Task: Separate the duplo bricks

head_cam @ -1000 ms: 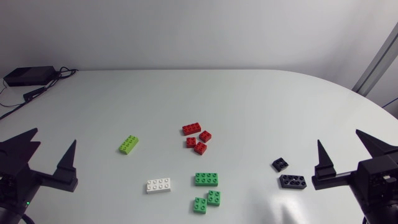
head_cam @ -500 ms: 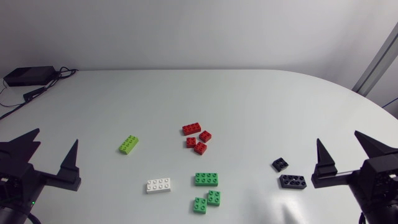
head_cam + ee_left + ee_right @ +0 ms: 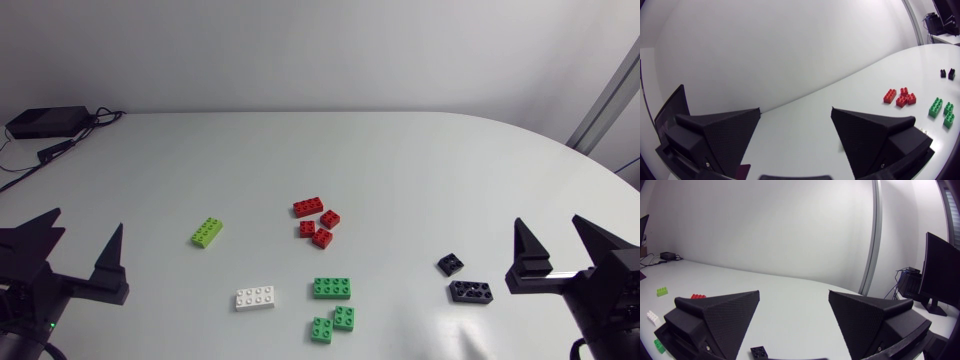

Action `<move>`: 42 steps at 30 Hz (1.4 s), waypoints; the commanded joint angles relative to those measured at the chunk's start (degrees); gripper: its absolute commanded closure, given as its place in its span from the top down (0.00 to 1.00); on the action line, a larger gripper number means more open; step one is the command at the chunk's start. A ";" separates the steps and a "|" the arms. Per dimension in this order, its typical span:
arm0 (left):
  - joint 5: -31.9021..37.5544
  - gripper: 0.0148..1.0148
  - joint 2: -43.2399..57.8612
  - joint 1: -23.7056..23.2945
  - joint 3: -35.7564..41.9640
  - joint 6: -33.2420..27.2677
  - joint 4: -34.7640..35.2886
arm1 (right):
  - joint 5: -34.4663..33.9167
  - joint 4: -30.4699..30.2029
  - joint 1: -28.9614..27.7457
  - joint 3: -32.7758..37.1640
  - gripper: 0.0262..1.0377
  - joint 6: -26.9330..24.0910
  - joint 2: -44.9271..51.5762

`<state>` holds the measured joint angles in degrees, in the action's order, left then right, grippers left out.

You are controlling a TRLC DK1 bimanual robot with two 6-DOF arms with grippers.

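left gripper (image 3: 83, 240): near-left corner of the table (image 3: 400, 160). Released, fingers spread wide, nothing between them. Well apart from every brick.
left wrist check: left gripper (image 3: 795, 111) shows both wedges apart with only bare table ahead. The red, green and black groups sit far ahead, off to one side.
right gripper (image 3: 550, 240): near-right side. Also released, wide open, holding nothing.
right wrist check: right gripper (image 3: 794, 294) shows the same, wedges well apart.
black bricks (image 3: 470, 291): two, the closest bricks to the right gripper. The long one is just beside its inner finger. The small square one is a little farther back, apart from it. One black brick (image 3: 759, 352) shows low between the right fingers, untouched.
red bricks (image 3: 307, 207): four, mid-table. One long, with three small squares clumped just nearer the arms. The small ones look to be touching each other, but I can't tell for sure from the head view.
green bricks (image 3: 331, 288): three, nearer the arms than the red group. One long, with two small squares close together just beyond it on the near side.
white brick (image 3: 255, 298): alone, beside the long green one, not touching.
lime brick (image 3: 207, 232): alone, lying at an angle, well apart from the reds on the left arm's side.
layer: all bricks lie flat, studs up.
black box (image 3: 45, 122): far-left corner, cables attached.
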<state>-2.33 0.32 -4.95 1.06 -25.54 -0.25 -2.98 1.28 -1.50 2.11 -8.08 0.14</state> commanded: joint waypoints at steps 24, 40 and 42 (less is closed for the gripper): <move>0.57 0.97 -0.93 -0.67 -1.06 9.90 0.16 | 0.17 -0.75 1.50 -2.28 0.96 1.57 -0.32; 0.57 0.97 -0.93 -0.59 -1.06 9.90 0.16 | 2.19 -1.54 3.78 -2.20 0.96 -5.90 -0.23; 0.57 0.97 -0.93 -0.59 -1.06 9.90 0.16 | 2.19 -1.54 3.87 -2.20 0.96 -5.99 -0.14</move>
<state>-2.11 0.32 -5.19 1.06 -16.82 -0.21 -0.82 0.82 1.96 2.11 -12.58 0.14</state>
